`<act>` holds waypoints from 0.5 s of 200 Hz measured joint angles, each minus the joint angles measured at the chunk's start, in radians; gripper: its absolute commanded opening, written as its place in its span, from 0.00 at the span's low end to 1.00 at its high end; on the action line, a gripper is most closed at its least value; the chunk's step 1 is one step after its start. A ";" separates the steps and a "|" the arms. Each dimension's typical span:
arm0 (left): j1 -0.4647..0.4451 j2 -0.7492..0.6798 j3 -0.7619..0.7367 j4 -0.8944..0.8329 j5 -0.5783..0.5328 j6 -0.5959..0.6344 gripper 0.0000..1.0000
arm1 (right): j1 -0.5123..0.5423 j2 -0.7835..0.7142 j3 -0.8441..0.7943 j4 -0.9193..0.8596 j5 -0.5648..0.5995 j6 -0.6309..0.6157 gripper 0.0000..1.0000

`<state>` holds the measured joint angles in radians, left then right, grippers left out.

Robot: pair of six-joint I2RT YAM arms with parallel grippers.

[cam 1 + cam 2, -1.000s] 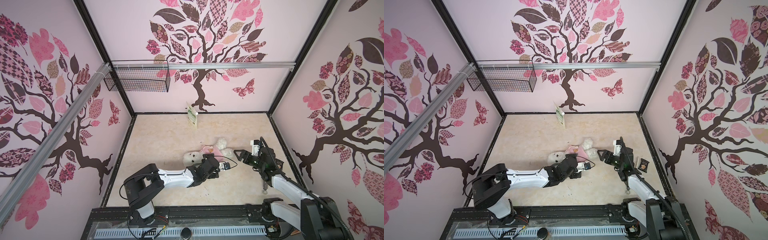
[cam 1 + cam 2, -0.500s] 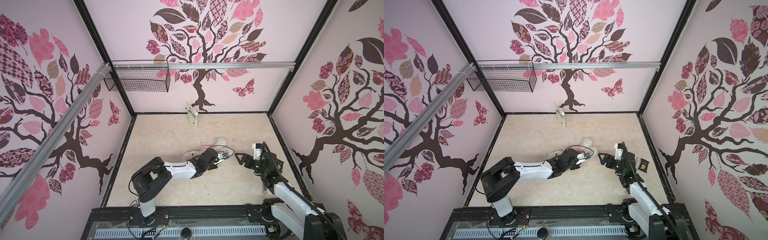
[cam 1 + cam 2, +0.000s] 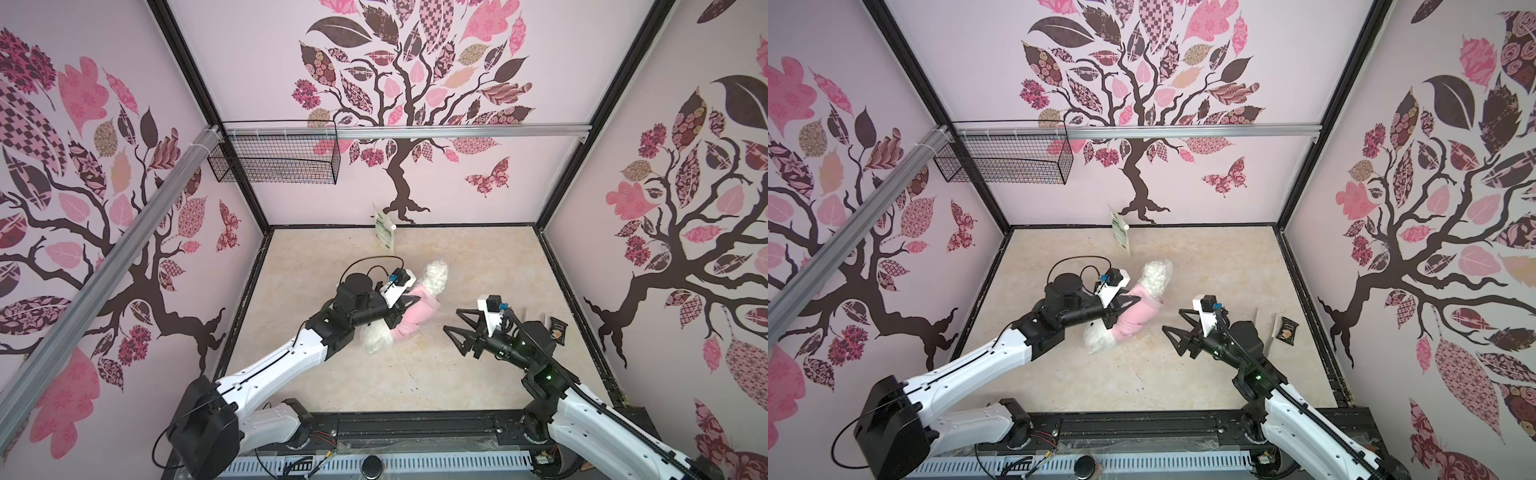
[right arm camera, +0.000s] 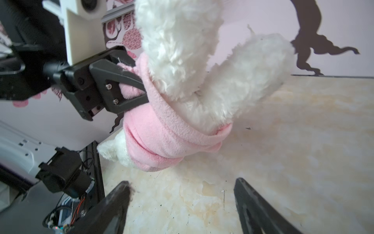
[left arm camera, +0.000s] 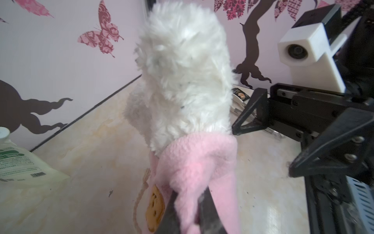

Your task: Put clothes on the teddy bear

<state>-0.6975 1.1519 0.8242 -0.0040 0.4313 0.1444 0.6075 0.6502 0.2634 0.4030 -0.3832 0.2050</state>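
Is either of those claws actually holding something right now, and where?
The left gripper pinches a fold of the pink top worn by the teddy bear. The right gripper holds nothing.

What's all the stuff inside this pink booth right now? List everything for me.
teddy bear: one, white, mid-floor, lifted at an angle
hooded top: one, pink, around the bear's body
pouch: one, pale green and white, against the back wall
wire basket: one, black, hung on the rail
snack packet: one, dark, by the right wall
left gripper: black, shut on the hooded top
right gripper: black, open, beside the bear
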 measured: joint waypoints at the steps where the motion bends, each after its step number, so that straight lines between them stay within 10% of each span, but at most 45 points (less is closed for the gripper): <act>1: 0.001 -0.005 0.002 -0.011 0.006 0.005 0.00 | 0.009 0.002 0.001 0.001 0.003 -0.010 0.85; 50: 0.009 -0.038 0.113 -0.406 0.169 0.203 0.00 | 0.268 0.100 0.029 0.066 0.114 -0.276 0.89; 100: 0.011 -0.007 0.163 -0.555 0.282 0.355 0.00 | 0.288 0.196 0.015 0.159 0.119 -0.372 0.90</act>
<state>-0.6868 1.1446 0.9874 -0.5591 0.7128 0.4992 0.8955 0.8467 0.2787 0.5617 -0.2642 -0.1665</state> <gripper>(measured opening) 0.108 0.899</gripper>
